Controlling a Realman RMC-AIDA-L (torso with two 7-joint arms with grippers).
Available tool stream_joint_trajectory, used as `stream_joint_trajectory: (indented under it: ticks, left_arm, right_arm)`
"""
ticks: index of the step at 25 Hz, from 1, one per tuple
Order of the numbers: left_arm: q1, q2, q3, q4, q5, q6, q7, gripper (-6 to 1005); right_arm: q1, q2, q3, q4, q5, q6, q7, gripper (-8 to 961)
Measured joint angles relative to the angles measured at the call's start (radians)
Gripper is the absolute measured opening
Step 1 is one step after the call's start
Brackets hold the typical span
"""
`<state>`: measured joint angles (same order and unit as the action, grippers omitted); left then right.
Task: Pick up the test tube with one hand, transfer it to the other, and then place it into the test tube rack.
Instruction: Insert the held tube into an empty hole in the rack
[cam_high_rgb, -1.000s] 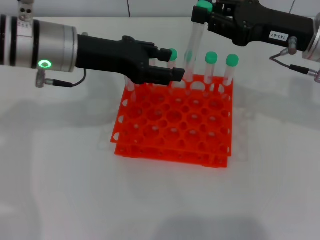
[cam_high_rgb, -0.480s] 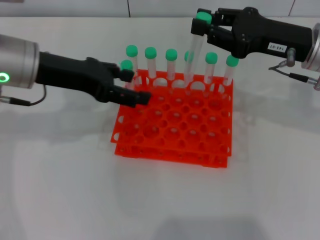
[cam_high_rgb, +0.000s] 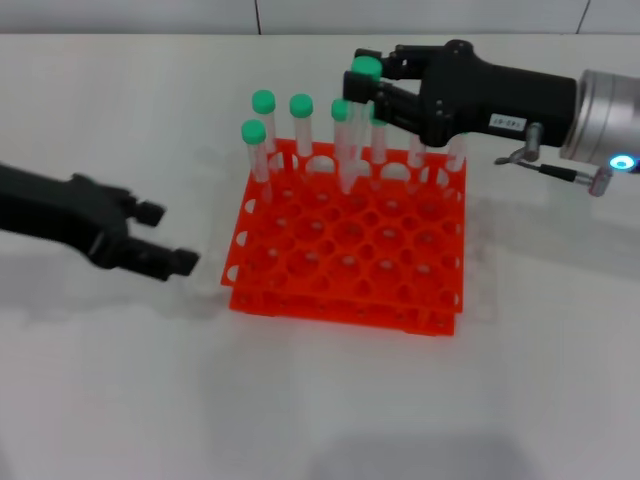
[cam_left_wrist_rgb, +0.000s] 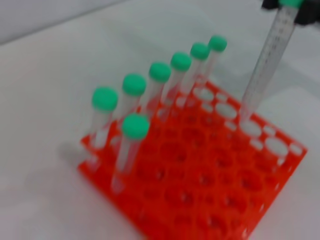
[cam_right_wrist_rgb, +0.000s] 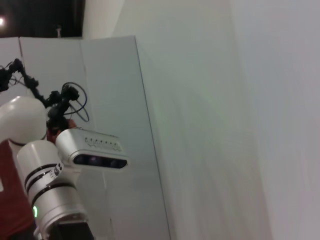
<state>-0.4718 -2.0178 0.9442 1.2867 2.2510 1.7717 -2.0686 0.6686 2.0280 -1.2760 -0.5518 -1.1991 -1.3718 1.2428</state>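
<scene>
Overhead, right hand (cam_high_rgb: 368, 88) clamped on test tube (cam_high_rgb: 352, 135) above test tube rack (cam_high_rgb: 345, 250), left hand (cam_high_rgb: 165, 240) apart, empty, beside rack

Looks like a lab bench or robot test cell; plain white table (cam_high_rgb: 120, 400) fills the head view; orange-red test tube rack (cam_high_rgb: 345, 250) mid-frame, with green-capped tubes (cam_left_wrist_rgb: 131, 145) standing along its far rows; right wrist view shows bare white partition panels (cam_right_wrist_rgb: 115, 100) and, lower left of the frame, a camera unit (cam_right_wrist_rgb: 92, 150) mounted on the robot's body.
</scene>
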Motion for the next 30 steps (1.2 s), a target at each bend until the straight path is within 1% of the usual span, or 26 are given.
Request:
stream_joint_trajectory:
  ticks: [5, 9, 11, 16, 23, 30]
  left_arm:
    - [0.048, 0.027, -0.020, 0.034, 0.017, 0.012, 0.030, 887]
    - [0.069, 0.046, -0.028, 0.042, 0.029, 0.020, 0.071, 888]
    - [0.076, 0.052, -0.036, 0.043, 0.037, 0.023, 0.091, 888]
    - [0.083, 0.054, -0.085, 0.044, 0.049, 0.048, 0.163, 887]
    - [0.091, 0.054, -0.091, 0.045, 0.068, 0.061, 0.197, 887]
    - [0.092, 0.047, -0.088, 0.045, 0.086, 0.061, 0.199, 887]
  right_arm:
    - [0.006, 0.000, -0.088, -0.005, 0.063, 0.035, -0.020, 264]
    - [0.008, 0.000, -0.165, -0.020, 0.123, 0.074, -0.043, 264]
    - [0.009, 0.000, -0.221, -0.036, 0.160, 0.117, -0.057, 265]
    - [0.010, 0.000, -0.319, -0.063, 0.227, 0.211, -0.100, 265]
    - [0.018, 0.000, -0.436, -0.099, 0.318, 0.336, -0.163, 265]
    - [0.023, 0.000, -0.458, -0.108, 0.335, 0.382, -0.197, 264]
